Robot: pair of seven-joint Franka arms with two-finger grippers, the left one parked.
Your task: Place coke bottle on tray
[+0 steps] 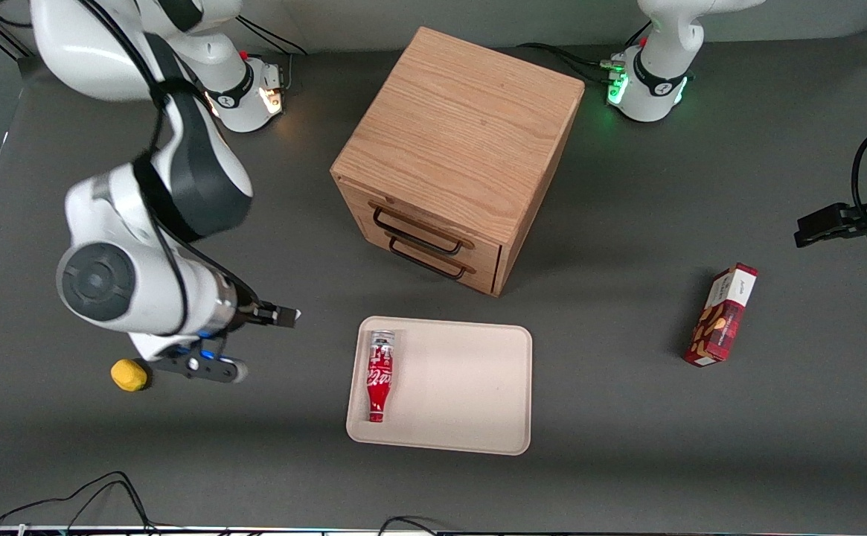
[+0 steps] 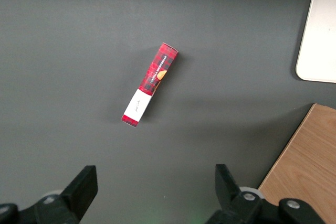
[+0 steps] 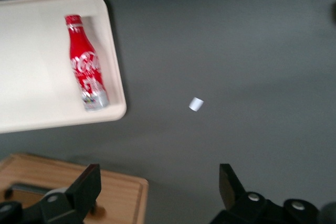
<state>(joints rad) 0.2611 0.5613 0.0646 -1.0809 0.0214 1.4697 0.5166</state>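
The red coke bottle (image 1: 379, 376) lies on its side in the beige tray (image 1: 470, 387), along the tray's edge toward the working arm, silvery base farther from the front camera. The right wrist view shows the bottle (image 3: 86, 70) lying in the tray (image 3: 37, 77) too. My right gripper (image 1: 282, 316) hangs above the bare table beside the tray, toward the working arm's end. It is open and empty, with the fingers (image 3: 84, 190) spread wide.
A wooden drawer cabinet (image 1: 455, 156) stands farther from the front camera than the tray. A red snack box (image 1: 722, 316) lies toward the parked arm's end. A yellow object (image 1: 129, 374) sits by my arm. A small white scrap (image 3: 196, 104) lies on the table.
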